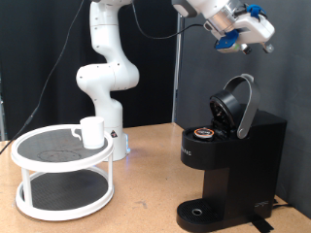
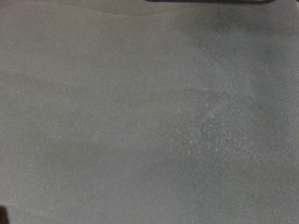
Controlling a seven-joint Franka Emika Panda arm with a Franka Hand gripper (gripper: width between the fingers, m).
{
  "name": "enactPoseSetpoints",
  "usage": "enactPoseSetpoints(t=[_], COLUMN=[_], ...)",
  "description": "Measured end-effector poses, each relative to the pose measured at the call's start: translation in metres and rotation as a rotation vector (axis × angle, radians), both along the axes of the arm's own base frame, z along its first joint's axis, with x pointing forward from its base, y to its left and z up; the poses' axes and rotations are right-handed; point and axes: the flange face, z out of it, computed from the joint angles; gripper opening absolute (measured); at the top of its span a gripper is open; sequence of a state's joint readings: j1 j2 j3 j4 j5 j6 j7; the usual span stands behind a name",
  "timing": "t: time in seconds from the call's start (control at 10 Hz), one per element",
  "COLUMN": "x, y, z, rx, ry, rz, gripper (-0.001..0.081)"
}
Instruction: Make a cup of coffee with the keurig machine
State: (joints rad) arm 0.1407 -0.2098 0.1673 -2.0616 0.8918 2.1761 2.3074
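Note:
The black keurig machine (image 1: 231, 165) stands at the exterior view's right with its hinged lid (image 1: 236, 105) raised. A dark-topped coffee pod (image 1: 203, 133) sits in the open chamber. The white cup (image 1: 92, 131) stands on the top shelf of a white two-tier round rack (image 1: 39, 162) at the left. My gripper (image 1: 231, 39) is high in the top right, well above the raised lid and apart from it; nothing shows between its fingers. The wrist view shows only a blank grey surface, with no fingers and no object.
The white robot base and arm (image 1: 105, 73) rise behind the rack. The wooden table (image 1: 146, 199) carries the rack and the machine. The round drip tray (image 1: 202, 211) at the machine's foot has nothing on it. A black curtain hangs at the left back.

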Motion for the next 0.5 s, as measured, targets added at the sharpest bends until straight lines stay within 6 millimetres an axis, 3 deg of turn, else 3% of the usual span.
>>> enactPoseSetpoints(t=[0.5], x=[0.004], y=[0.021], z=[-0.012], rx=[-0.031], ry=[0.024], rz=[-0.023], gripper=[0.0734])
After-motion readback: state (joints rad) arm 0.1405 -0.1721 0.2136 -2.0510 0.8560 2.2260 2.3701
